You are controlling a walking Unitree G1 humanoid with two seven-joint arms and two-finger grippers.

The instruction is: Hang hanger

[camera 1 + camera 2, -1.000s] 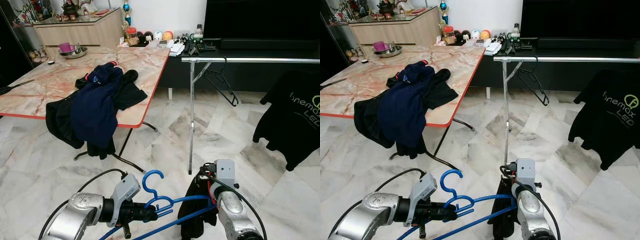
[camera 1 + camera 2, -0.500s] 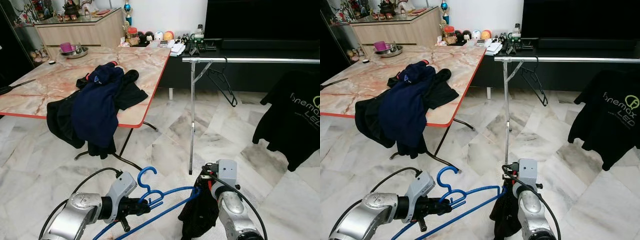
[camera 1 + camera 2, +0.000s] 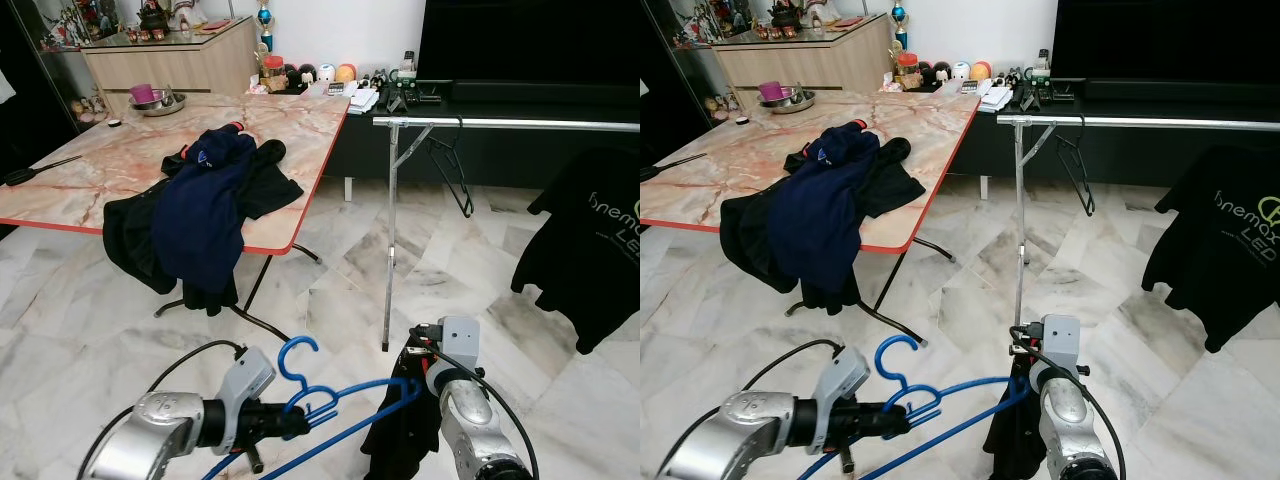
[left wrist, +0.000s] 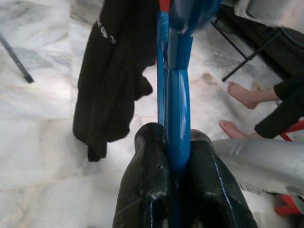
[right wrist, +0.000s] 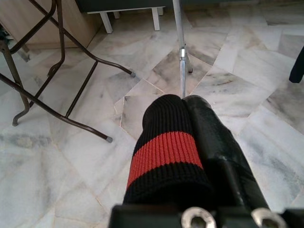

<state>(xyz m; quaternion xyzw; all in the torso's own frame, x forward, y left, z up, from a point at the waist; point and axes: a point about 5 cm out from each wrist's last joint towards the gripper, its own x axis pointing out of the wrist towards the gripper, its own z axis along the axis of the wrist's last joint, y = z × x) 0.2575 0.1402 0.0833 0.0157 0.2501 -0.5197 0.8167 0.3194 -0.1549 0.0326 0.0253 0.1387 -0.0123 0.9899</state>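
- The left pincer is low in front of the robot, its two black fingers clamped on the neck of the blue hanger, just below the hook.
- The hanger's hook points up, and its bars reach across toward the right arm; it is held above the marble floor, not on any rail.
- The right pincer is closed on a black garment with a red band; the cloth hangs down beside the hanger's far end.
- Ahead stands a metal clothes rail with a black hanger hooked near its left post and a black T-shirt hanging further right.
- To the left, a marble-topped bench carries a heap of navy and black clothes draped over its red edge.
- A person's bare feet show in the left wrist view.
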